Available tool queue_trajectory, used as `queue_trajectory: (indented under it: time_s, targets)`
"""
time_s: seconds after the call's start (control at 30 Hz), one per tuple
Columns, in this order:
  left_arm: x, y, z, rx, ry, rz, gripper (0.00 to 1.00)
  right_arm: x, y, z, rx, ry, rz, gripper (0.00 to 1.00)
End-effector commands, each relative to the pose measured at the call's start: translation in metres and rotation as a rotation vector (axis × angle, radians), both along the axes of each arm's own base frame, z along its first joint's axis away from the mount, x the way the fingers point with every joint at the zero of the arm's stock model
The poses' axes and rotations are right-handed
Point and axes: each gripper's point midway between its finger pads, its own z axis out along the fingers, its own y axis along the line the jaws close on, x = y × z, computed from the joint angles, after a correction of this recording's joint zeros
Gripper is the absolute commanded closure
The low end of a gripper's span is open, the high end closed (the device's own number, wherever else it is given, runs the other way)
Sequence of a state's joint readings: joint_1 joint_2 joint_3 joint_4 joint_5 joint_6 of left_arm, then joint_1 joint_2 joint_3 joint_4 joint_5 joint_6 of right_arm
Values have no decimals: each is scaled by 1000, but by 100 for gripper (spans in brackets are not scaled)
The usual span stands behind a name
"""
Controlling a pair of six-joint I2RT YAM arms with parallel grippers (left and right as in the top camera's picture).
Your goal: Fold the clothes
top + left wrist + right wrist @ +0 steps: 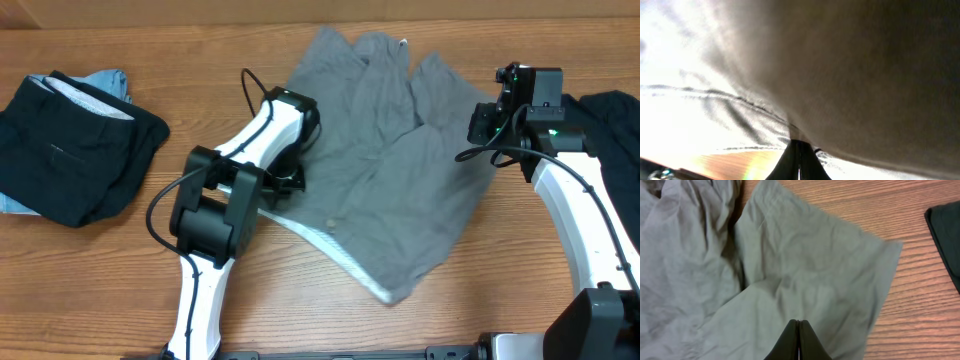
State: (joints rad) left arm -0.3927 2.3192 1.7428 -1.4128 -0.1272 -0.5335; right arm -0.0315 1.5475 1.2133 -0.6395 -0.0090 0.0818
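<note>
The grey garment (pixel 390 170) lies spread and wrinkled in the middle of the bench (pixel 100 290), reaching toward the far edge, its small label (pixel 404 43) at the far side. It is not yet folded.

The left pincer (pixel 290 178) sits at the garment's left edge, clenched. Its wrist view shows cloth rising straight from the tips and draping across the lens, so it seems to grasp the hem, probably to lift that side over.

The right pincer (pixel 487 125) is clenched too, tips over the garment's right edge. No cloth is caught between them.

A black pile (pixel 75 150) on a blue piece (pixel 105 80) sits by the left edge, and a black piece (pixel 610 120) by the right, both clear of the work.
</note>
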Motion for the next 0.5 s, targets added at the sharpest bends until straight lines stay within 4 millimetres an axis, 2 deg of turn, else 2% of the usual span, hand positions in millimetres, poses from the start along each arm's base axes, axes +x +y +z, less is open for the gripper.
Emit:
queue_trajectory:
  time_s: [0.0, 0.1, 0.23, 0.37, 0.47]
  targets:
    - [29, 63, -1, 243, -124, -9, 96, 4, -3, 4, -10, -20, -6, 96]
    - [50, 75, -3, 257, -195, -30, 96, 8, -3, 7, -11, -40, -6, 96]
    - [91, 85, -6, 264, -318, -130, 96, 12, -3, 10, -11, -59, -5, 96]
    - [143, 76, -6, 222, -471, -283, 96, 14, -3, 3, -11, -48, -5, 96]
    - [172, 69, -1, 209, -579, -332, 96, 15, -3, -9, -10, -19, -5, 96]
